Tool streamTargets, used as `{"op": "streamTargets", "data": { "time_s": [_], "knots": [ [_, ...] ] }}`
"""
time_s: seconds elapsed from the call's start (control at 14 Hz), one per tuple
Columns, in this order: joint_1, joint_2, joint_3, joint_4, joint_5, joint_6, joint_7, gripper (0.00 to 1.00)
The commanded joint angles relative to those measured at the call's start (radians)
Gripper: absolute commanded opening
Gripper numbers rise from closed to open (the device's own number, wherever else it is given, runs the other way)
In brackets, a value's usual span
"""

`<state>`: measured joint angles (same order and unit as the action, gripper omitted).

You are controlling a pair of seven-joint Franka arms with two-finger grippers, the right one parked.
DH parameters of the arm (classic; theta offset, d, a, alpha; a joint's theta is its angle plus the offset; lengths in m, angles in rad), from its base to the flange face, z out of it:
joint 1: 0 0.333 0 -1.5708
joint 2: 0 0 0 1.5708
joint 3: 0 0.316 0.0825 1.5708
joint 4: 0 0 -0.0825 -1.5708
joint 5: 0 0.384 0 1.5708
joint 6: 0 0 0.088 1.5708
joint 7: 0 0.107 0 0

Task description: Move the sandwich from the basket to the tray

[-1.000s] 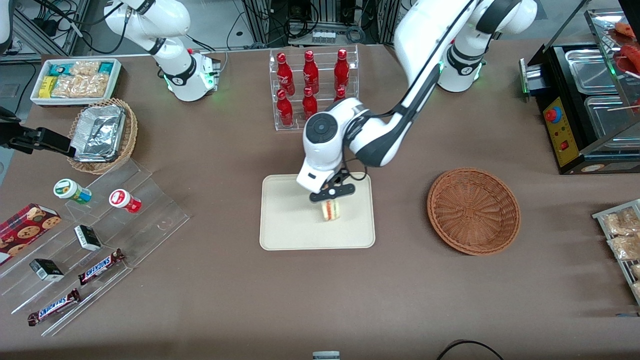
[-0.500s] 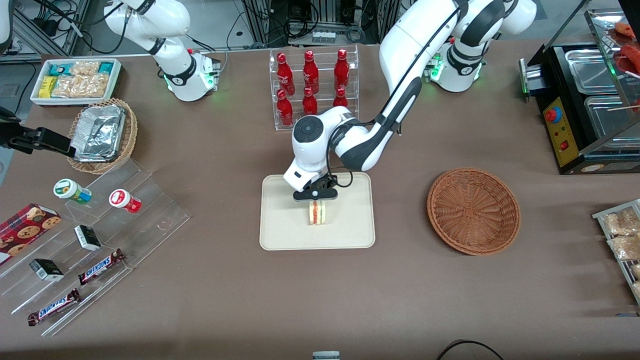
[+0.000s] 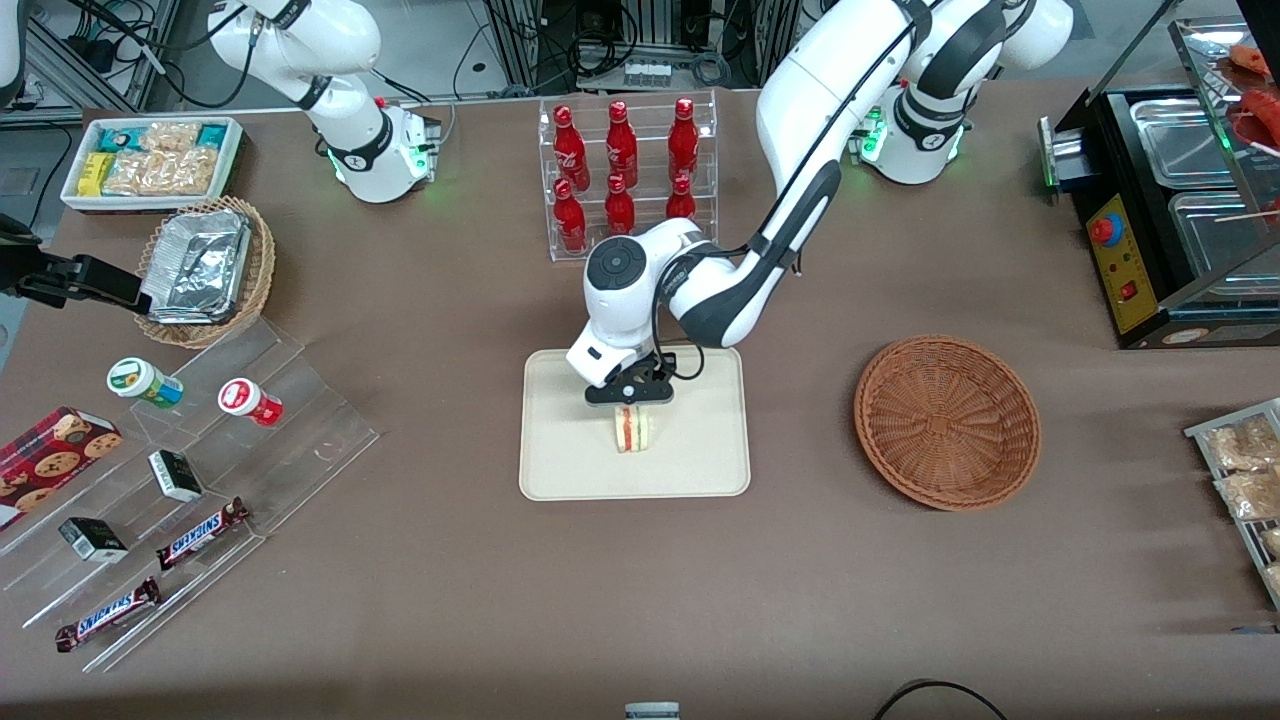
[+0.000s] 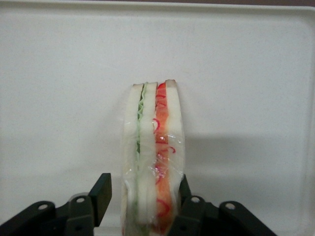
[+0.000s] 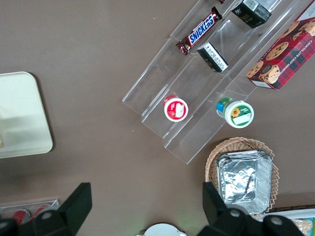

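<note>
Brown cloth is seen covering the whole table [image 3: 600,600], with the nearest strip at the bottom of the front frame left bare apart from chocolate bars [image 3: 150,575] laid on a clear stepped stand [image 3: 190,500] at the lower left. Slightly farther from the camera, at the centre of the frame, the cream tray [image 3: 560,470] is set flat on the cloth, and the sandwich [image 3: 631,429] is stood on edge on it, near the tray's middle. The wedge is between the two opening fingers of the gripper [image 3: 628,393], which is lowered right over the tray; in the wrist view the dark fingers [image 4: 101,191] are parted on either side of the sandwich [image 4: 152,162], whose green and red filling layers are shown under clear wrap, with the tray floor [image 4: 246,73] spread around it. At middle right of the front frame the reddish-brown basket [image 3: 947,422] is placed level with the tray, well apart from it, toward the working arm's end of the table. Farther still, a clear rack of red bottles [image 3: 622,170] is stood at upper centre, and a foil-lined wicker basket [image 3: 205,270] and a white bin of snack packets [image 3: 150,160] are found at the upper left.
</note>
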<state>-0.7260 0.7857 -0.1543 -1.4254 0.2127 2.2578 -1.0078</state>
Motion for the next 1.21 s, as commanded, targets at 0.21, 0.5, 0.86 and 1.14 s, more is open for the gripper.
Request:
{"op": "streamTargets", "data": {
  "time_s": [0.21, 0.5, 0.86, 1.14],
  "knots": [
    [0.055, -0.138, 0.007, 0.020, -0.009, -0.194, -0.009, 1.00],
    [0.140, -0.293, 0.004, 0.017, -0.053, -0.444, 0.012, 1.00],
    [0.265, -0.486, 0.006, -0.021, -0.071, -0.665, 0.132, 1.00],
    [0.399, -0.661, 0.006, -0.165, -0.099, -0.673, 0.298, 1.00]
  ]
}}
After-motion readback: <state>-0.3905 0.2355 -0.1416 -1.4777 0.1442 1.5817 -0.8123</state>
